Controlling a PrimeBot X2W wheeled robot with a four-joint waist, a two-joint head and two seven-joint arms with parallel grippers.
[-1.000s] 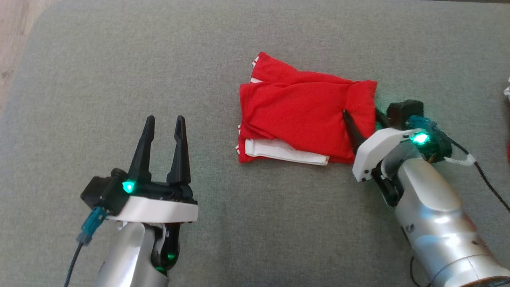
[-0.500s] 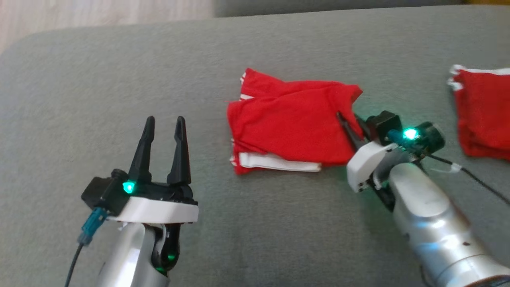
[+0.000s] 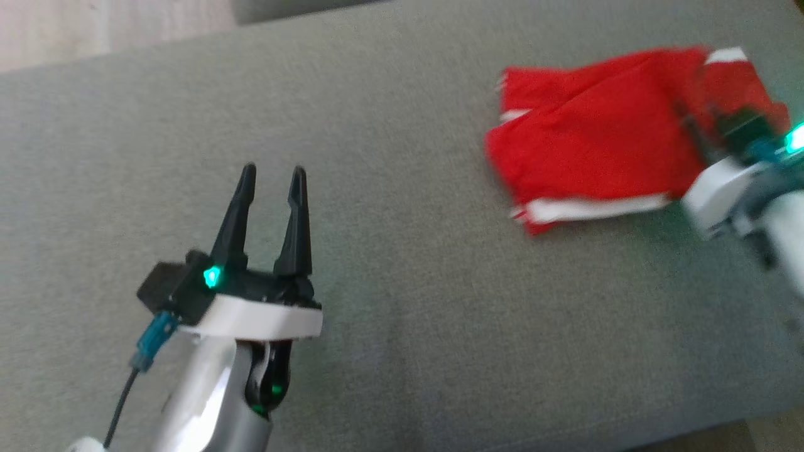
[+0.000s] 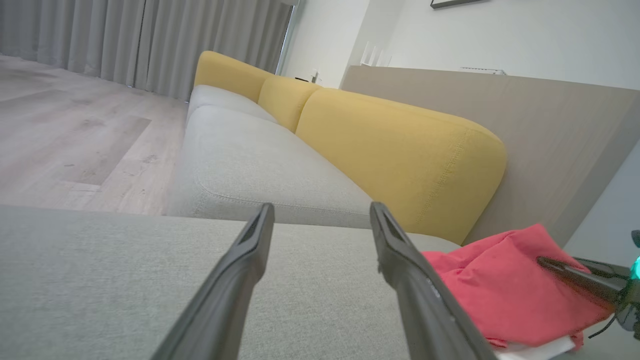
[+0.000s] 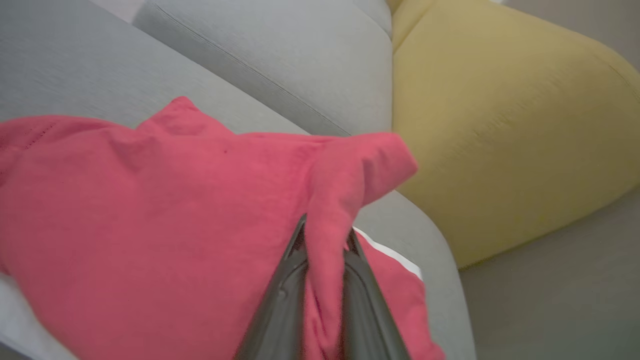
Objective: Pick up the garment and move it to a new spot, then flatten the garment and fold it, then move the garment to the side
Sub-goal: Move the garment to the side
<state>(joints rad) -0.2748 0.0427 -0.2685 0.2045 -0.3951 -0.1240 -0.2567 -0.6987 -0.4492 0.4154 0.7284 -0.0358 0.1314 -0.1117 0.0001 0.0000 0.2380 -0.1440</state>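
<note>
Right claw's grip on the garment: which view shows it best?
Right wrist view: right claw shut on a fold of the garment, close up. Head view shows it blurred at the right edge; left wrist view catches a finger against the garment.

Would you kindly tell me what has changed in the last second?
The right pincer has closed on the right edge of the folded red garment and is drawing it rightward across the grey cushion. The view itself also shifted. The left pincer stays open and empty.
</note>
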